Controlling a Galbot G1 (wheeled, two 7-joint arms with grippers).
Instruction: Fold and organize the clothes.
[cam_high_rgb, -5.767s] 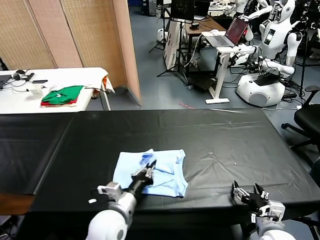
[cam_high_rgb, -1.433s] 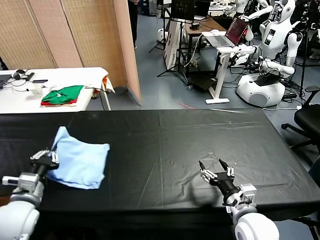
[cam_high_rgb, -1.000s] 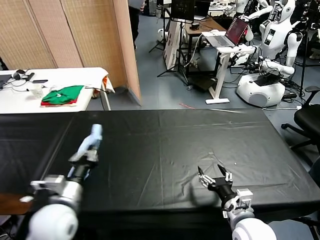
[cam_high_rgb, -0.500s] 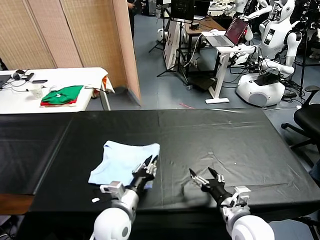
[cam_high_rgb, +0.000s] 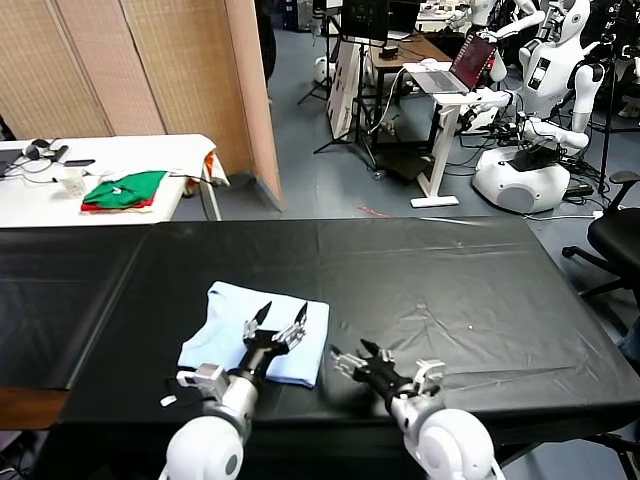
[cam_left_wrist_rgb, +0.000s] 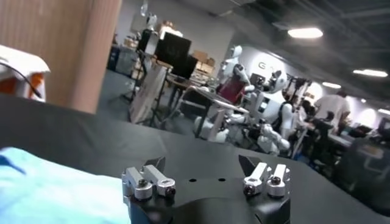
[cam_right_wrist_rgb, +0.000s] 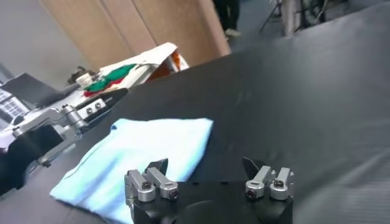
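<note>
The pale blue T-shirt lies folded into a small rectangle near the front left of the black table. My left gripper hovers over the shirt's right edge, open and holding nothing. In the left wrist view the shirt shows beside the spread jaws of the left gripper. My right gripper sits just right of the shirt, low over the table, open and empty. The right wrist view shows the shirt ahead of the right gripper, with the left gripper above the cloth.
A white side table at the back left carries green and red folded garments. A wooden partition stands behind. Other robots and a laptop stand fill the floor beyond. The table's front edge is close.
My left gripper has opened and let go of the shirt, which now lies flat and folded. My right gripper has moved left, close to the shirt's right edge.
</note>
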